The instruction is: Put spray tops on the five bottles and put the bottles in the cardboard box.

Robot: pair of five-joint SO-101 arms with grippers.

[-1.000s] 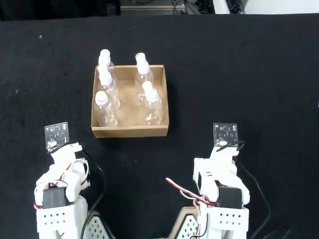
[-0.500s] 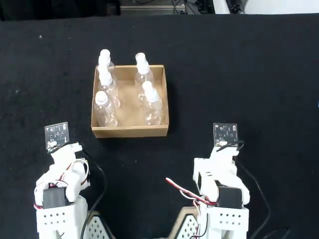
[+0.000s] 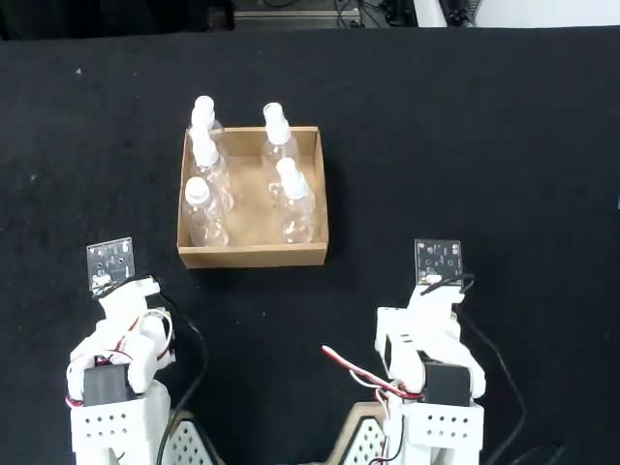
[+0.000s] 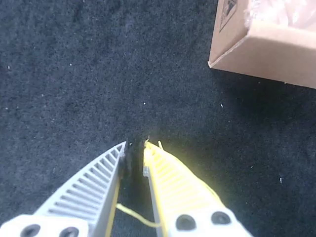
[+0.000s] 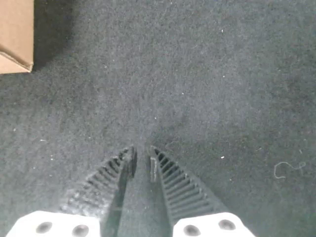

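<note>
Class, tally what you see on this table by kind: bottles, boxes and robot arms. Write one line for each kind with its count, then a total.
Clear bottles: 5, all standing inside the box
Cardboard box: 1
Robot arms: 2, the left arm and the right arm
Total: 8

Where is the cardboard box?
In the high view the cardboard box sits on the black table, a little ahead of the left gripper, with bottles standing inside.
</note>
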